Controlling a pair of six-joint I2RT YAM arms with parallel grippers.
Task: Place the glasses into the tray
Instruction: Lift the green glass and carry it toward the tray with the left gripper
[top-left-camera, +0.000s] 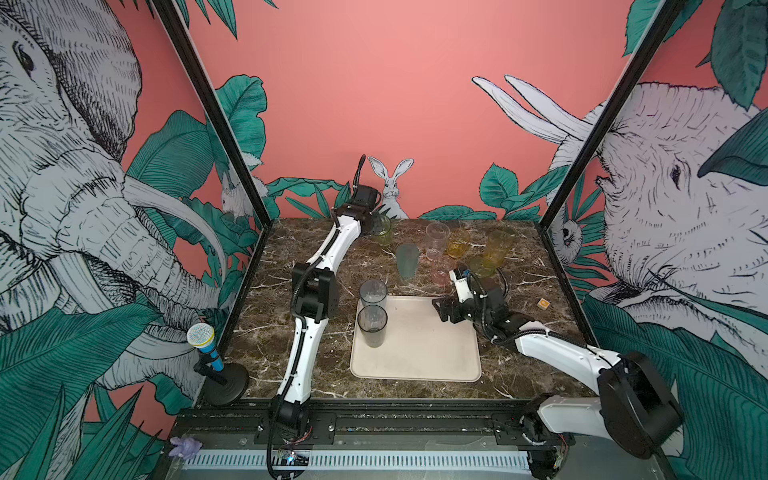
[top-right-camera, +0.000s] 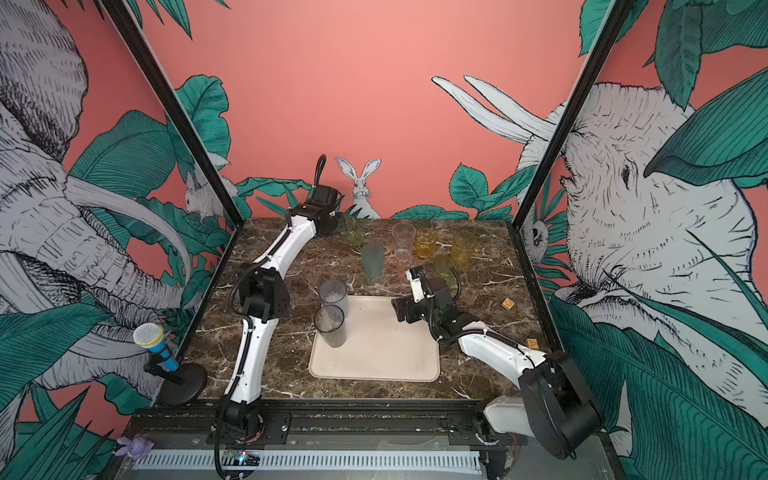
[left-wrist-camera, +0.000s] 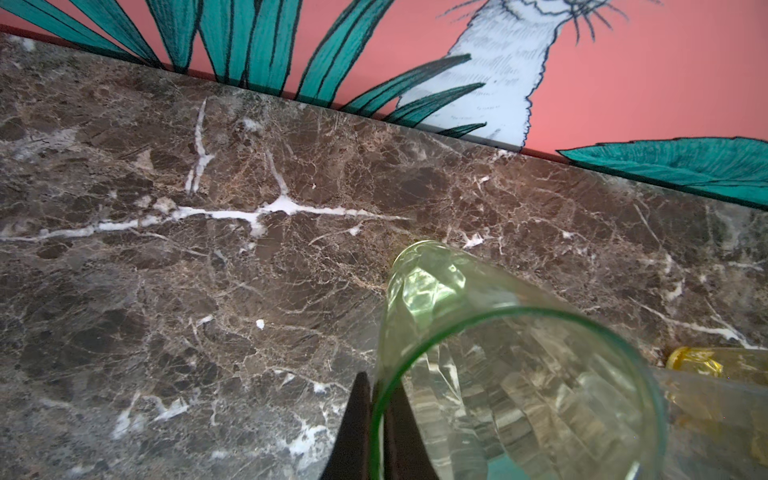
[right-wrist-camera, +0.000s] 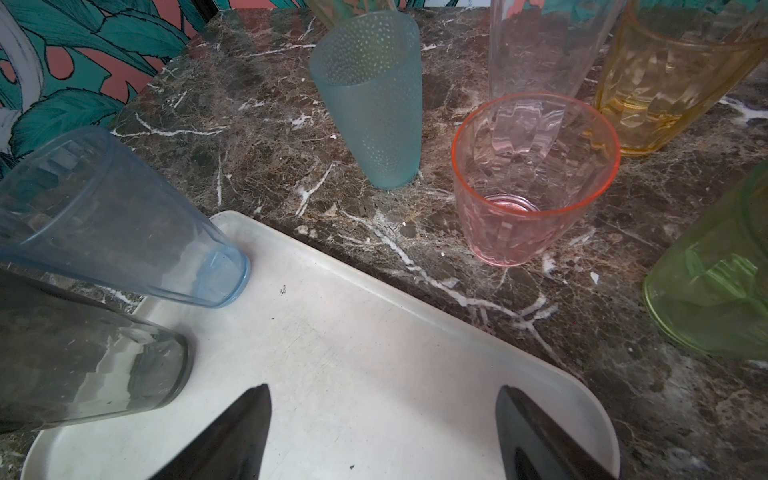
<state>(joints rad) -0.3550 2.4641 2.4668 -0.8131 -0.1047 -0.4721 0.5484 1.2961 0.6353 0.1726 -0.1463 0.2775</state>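
Looking past the left gripper (left-wrist-camera: 376, 388), the left wrist view gave what both top views hid. The thin wall of a green faceted tumbler (left-wrist-camera: 457, 299) ran between the two dark fingers (left-wrist-camera: 357, 424), one outside the rim and one inside. In both top views that tumbler was only a pale green shape at the far edge of the marble table (top-left-camera: 415, 392), partly behind the arm's black wrist. The fingers were closed on the rim, pinching it.

The right wrist view showed the right gripper (right-wrist-camera: 382, 395) spread wide and holding nothing, over the cream tray (right-wrist-camera: 332, 324). A blue tumbler (right-wrist-camera: 124, 216) and a smoky tumbler (right-wrist-camera: 83, 353) stood at one end of the tray. A teal tumbler (right-wrist-camera: 370, 104) and a short pink tumbler (right-wrist-camera: 532, 178) stood on the marble just beyond it.
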